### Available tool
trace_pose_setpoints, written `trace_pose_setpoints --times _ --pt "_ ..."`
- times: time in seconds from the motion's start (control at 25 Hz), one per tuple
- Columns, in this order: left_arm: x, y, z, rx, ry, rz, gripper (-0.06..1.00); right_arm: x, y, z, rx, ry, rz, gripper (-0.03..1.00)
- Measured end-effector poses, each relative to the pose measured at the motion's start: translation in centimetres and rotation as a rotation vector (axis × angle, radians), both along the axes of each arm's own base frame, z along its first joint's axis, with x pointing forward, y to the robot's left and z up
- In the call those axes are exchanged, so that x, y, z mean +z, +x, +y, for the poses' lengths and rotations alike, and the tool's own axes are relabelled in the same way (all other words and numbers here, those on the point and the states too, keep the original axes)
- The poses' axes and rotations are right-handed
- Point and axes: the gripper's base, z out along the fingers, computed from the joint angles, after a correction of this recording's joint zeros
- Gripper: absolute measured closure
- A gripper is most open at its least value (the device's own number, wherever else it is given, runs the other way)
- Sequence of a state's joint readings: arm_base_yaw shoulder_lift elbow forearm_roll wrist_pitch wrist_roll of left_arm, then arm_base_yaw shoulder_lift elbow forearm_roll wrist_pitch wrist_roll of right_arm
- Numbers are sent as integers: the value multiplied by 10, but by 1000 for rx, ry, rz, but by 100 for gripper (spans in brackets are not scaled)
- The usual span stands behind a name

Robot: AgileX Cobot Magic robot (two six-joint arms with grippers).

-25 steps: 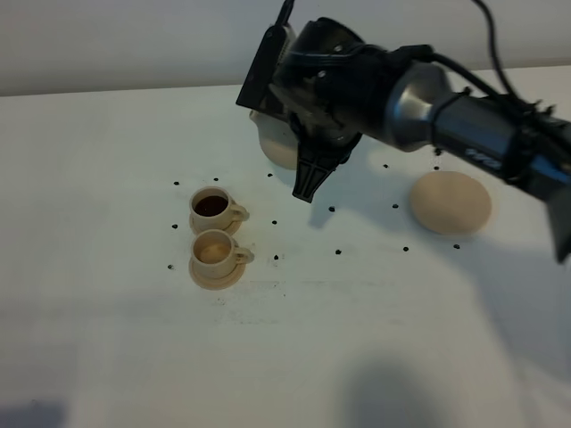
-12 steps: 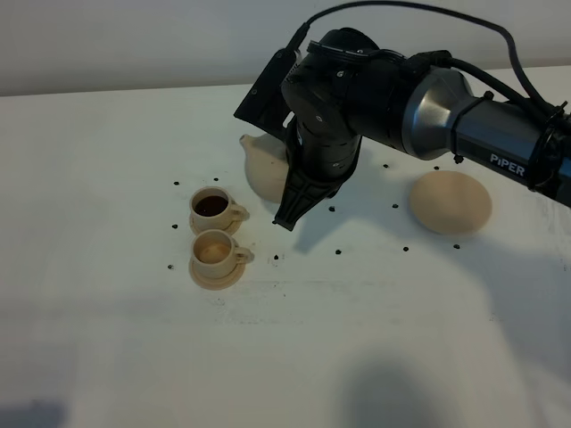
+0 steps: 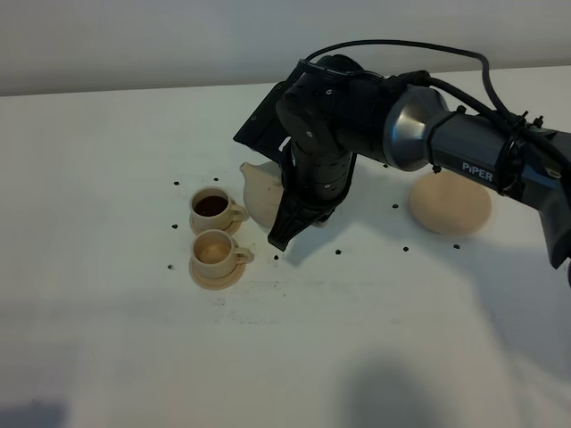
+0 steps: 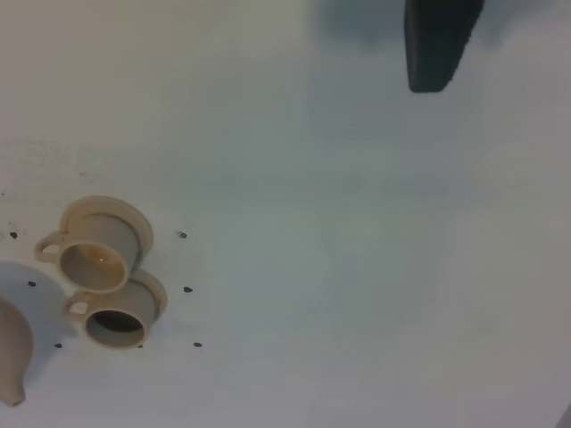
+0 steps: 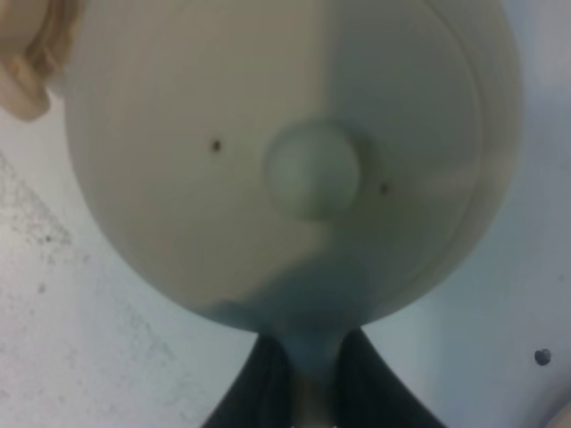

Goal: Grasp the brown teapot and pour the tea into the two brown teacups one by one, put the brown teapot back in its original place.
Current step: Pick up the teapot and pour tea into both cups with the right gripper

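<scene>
White tabletop [image 3: 107, 357] runs back to a pale wall, with small dark specks [image 3: 340, 252] scattered over it. Two small pale tan ceramic teacups with loop handles stand touching, one behind the other. They serve as the landmark. The far cup [image 3: 212, 207] holds dark tea. The near cup [image 3: 214, 251] looks pale tan inside and sits on a matching small saucer [image 3: 214, 278].

Just beside the far cup, on its handle side, is the round squat pale tan ceramic teapot [image 3: 260, 189]. Its short spout [image 3: 250, 168] points up and toward the cups' side. Most of its body is hidden behind the black right arm, so I cannot tell whether it touches the table.

The right gripper [image 5: 312, 397] is clamped on the teapot's loop handle, its two dark fingers pressed to either side. That view looks straight onto the knobbed lid [image 5: 312, 169].

Well apart from the cups, beyond the teapot, a flat round pale tan disc [image 3: 451, 202] lies bare on the table.

The left gripper [image 4: 435, 53] shows as only one dark finger, well apart from the cups, so I cannot tell whether its fingers are together or apart.
</scene>
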State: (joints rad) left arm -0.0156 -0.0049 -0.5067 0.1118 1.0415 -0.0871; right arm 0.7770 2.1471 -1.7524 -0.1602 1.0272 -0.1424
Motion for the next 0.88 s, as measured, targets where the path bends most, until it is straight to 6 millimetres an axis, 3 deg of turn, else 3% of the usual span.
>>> trace_pose_setpoints --times 0.4,0.68,0.88 --pt "0 0 0 0 0 0 33 0 4 -1 -7 24 -12 84" --pt "0 0 0 0 0 0 33 -10 4 -1 -7 -8 10 84" --pt "0 0 0 0 0 0 33 8 3 -5 7 -25 -38 84"
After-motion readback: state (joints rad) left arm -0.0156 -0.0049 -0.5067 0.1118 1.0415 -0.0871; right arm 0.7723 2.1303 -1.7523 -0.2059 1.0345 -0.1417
